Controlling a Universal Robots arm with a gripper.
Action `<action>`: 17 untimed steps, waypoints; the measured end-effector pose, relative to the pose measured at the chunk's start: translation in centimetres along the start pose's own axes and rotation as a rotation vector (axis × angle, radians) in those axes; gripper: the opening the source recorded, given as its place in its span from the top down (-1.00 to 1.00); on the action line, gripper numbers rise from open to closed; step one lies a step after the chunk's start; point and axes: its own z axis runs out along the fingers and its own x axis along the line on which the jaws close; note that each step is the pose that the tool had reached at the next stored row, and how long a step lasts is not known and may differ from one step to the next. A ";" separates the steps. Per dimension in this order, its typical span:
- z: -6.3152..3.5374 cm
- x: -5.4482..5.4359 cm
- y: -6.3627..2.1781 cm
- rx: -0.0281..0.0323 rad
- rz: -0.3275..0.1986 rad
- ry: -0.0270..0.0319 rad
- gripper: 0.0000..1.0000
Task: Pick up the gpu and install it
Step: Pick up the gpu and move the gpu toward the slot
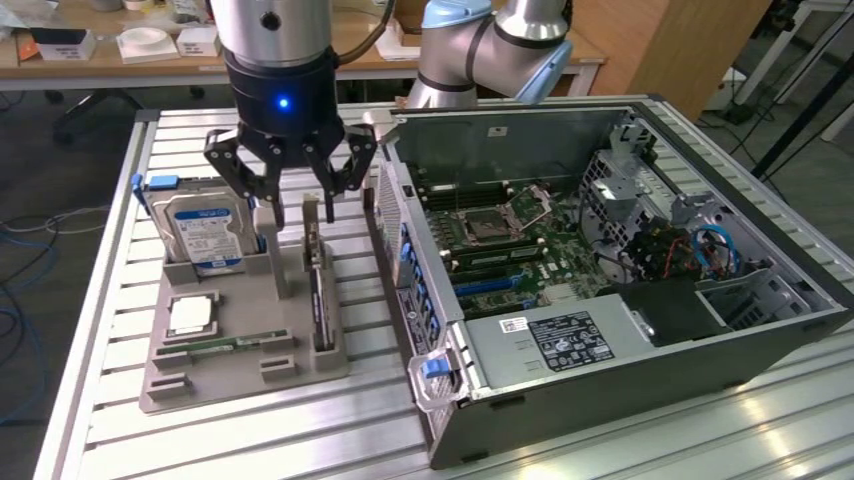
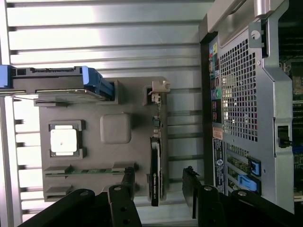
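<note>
My gripper (image 1: pixel 296 200) hangs empty, fingers spread wide, just above the graphics card (image 1: pixel 318 280). The card stands on edge in its slot in the grey tray (image 1: pixel 200 385), and its long axis runs between my two fingers. Beyond it, on the exterior view's right, lies the opened computer case (image 1: pixel 601 420).

Table (image 1: pixel 267 440) is looking like shiny ribbed metal, grey tray (image 1: pixel 220 388) is coming across as matt plastic, case (image 2: pixel 239 90) is showing dull perforated metal.
</note>
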 end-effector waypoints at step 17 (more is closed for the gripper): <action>0.34 0.0 -0.01 -0.0002 0.000 -0.0002 -0.06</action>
